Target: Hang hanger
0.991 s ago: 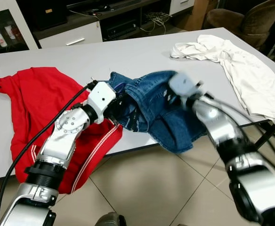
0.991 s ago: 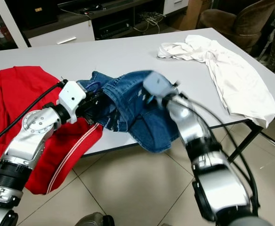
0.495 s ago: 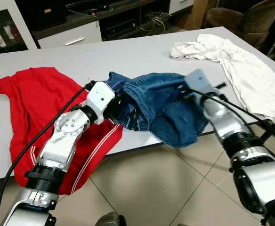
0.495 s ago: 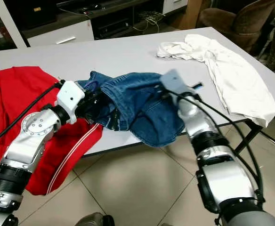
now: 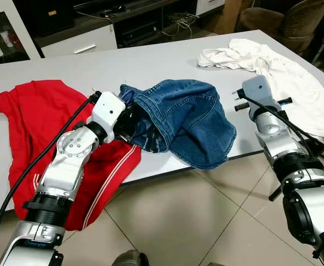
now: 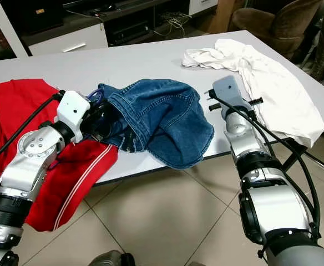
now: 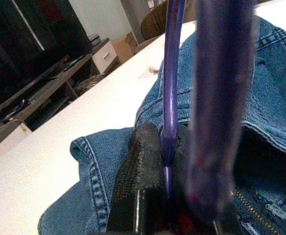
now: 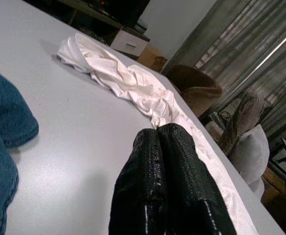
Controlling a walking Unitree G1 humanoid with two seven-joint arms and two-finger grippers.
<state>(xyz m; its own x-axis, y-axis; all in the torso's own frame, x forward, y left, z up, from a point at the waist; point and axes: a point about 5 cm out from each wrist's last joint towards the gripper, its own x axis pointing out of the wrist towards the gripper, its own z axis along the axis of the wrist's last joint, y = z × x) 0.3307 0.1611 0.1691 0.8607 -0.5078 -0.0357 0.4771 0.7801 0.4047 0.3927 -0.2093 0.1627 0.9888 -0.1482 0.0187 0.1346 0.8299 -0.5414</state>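
Table first: the pale grey, smooth-topped table (image 5: 151, 66) spreads under everything, matte and flat. Across its far right corner sprawls a white, thin, crumpled cotton garment (image 5: 273, 66), draping off the right edge. On the left lies a red soft jersey garment with white stripes (image 5: 34, 116), spilling over the near edge. In the middle sits a pair of blue denim jeans (image 5: 190, 122), thick, stitched, heaped in stiff folds with one lobe hanging off the near edge.

Now the key item: a slim purple plastic hanger (image 7: 171, 73) is tucked at the left end of the jeans, its thin rod rising between the left gripper (image 7: 155, 161) fingers in the left wrist view. That pincer is pinching the rod, pressed right against the denim waistband with its zipper. My read is that the hanger itself is light, rigid and rather slick, so a firm hold on the rod matters; the denim is heavy and floppy and will drag on it if lifted together. Best grasp looks like the straight rod or the neck, not the cloth.

Over on the right, the right gripper (image 8: 170, 181) hovers above bare table between jeans and white garment, its textured black fingers pressed together on nothing.
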